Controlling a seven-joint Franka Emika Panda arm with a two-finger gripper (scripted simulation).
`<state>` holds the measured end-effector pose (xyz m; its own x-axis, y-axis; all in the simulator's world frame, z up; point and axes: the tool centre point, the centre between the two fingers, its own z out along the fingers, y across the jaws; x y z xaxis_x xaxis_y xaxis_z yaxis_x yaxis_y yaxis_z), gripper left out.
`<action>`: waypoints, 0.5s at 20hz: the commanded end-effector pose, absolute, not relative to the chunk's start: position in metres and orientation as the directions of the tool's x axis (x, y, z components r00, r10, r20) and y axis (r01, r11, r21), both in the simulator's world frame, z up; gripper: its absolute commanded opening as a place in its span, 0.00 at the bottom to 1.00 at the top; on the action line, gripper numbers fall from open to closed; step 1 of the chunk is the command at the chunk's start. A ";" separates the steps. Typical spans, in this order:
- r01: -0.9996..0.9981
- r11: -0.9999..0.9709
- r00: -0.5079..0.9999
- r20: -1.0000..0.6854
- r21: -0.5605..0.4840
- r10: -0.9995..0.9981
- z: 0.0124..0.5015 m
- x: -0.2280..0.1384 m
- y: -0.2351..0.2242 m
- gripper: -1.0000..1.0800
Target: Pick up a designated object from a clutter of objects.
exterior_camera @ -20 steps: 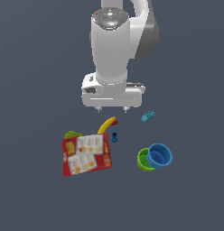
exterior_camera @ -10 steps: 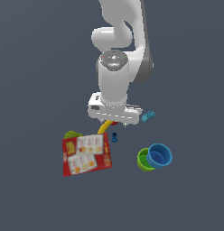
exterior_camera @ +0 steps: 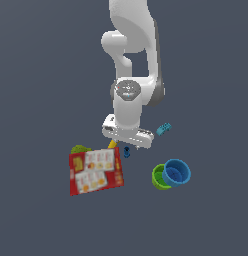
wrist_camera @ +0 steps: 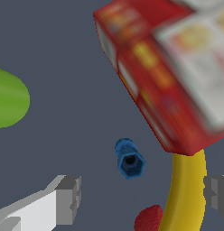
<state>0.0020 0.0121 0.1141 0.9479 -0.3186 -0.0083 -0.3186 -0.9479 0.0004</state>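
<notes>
While the gripper (wrist_camera: 141, 196) hung spread at lower frame, the blue peg (wrist_camera: 129, 159) lay ungrasped at centre; descent and pinch remained.

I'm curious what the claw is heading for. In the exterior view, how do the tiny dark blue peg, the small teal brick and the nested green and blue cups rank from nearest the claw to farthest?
1. Tiny dark blue peg: just below the claw.
2. Small teal brick: off to the exterior view's right.
3. Nested green and blue cups: farthest, lower right in that view.
</notes>
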 end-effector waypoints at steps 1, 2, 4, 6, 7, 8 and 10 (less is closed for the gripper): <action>-0.339 -0.941 0.941 -0.004 0.000 -0.339 0.104 0.000 0.013 0.96; -0.345 -0.939 0.939 -0.003 0.000 -0.345 0.101 0.000 0.013 0.96; -0.354 -0.935 0.935 -0.001 0.000 -0.354 0.097 -0.001 0.013 0.96; -0.359 -0.933 0.933 0.000 0.000 -0.359 0.094 -0.002 0.013 0.96; -0.361 -0.933 0.933 0.000 0.000 -0.361 0.093 -0.002 0.013 0.96; -0.361 -0.932 0.932 0.000 0.000 -0.361 0.093 -0.002 0.013 0.96; -0.358 -0.934 0.934 -0.001 0.000 -0.358 0.094 -0.002 0.013 0.96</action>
